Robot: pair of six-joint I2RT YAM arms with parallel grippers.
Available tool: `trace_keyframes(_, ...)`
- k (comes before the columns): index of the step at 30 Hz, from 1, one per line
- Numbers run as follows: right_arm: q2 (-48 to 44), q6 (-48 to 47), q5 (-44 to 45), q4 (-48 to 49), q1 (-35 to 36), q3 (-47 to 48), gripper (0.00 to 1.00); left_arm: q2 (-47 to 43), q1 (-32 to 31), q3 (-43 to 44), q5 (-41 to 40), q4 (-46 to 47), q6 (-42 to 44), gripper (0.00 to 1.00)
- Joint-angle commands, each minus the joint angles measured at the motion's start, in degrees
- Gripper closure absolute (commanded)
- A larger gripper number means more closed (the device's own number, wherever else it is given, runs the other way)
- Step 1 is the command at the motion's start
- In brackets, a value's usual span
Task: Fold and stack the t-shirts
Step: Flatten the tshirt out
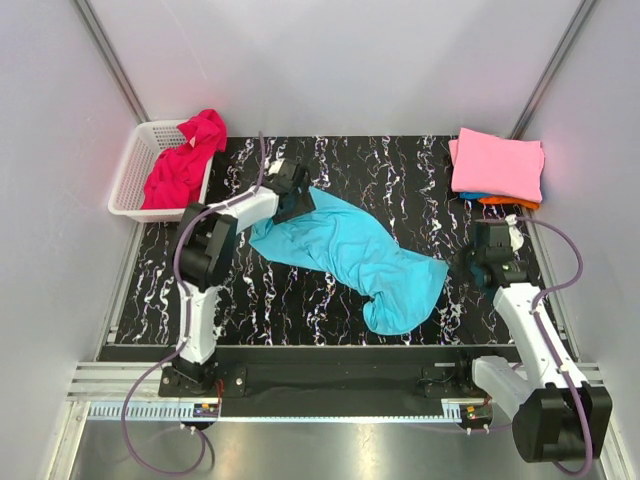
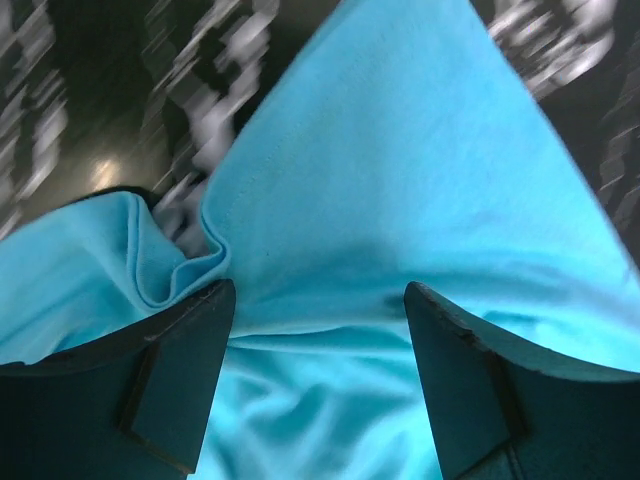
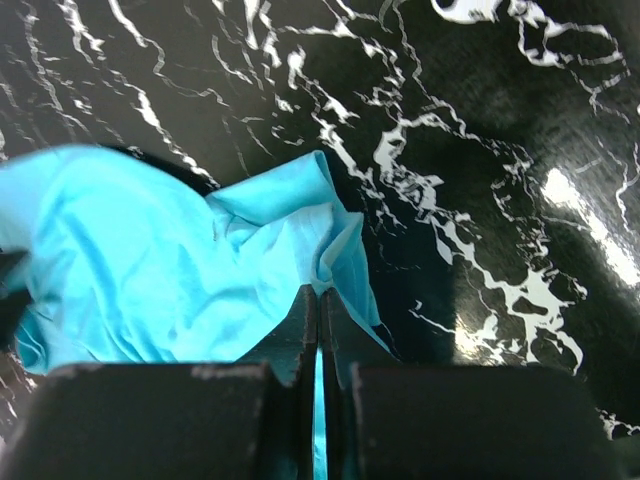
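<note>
The turquoise t-shirt [image 1: 350, 255] lies crumpled in a diagonal band across the black marble table. My left gripper [image 1: 293, 197] is over its far left end; in the left wrist view the gripper [image 2: 320, 300] stands open with the turquoise cloth [image 2: 400, 180] between and below the fingers. My right gripper [image 1: 464, 262] is at the shirt's right end; in the right wrist view the gripper [image 3: 318, 294] is shut on a pinch of the turquoise cloth's edge [image 3: 150, 260]. A magenta-red shirt [image 1: 185, 160] hangs in and over the basket. A folded pink shirt [image 1: 497, 165] tops a stack at the back right.
The white lattice basket [image 1: 128, 175] stands at the back left, on the marble table [image 1: 400, 170]. Orange cloth [image 1: 510, 203] and blue cloth [image 1: 472, 196] show under the pink shirt. White walls close in both sides and the back.
</note>
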Motion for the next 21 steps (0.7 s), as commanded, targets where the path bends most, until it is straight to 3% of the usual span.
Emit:
trace_keyframes(1, 0.45, -2.40, 1.46, 0.90, -0.18, 3.80, 1.00, -7.70, 0.43, -12.11, -3.17, -7.92, -5.01, 0.24)
trace_keyframes(13, 4.67, -6.35, 1.29, 1.08, -0.70, 9.42, 1.00, -34.96, -1.24, -42.27, -7.04, -11.35, -14.68, 0.29)
trace_keyframes(21, 5.38, -9.70, -0.99, 0.64, -0.88, 17.32, 1.00, -52.89, -1.33, -42.84, -8.09, -15.74, -12.32, 0.28)
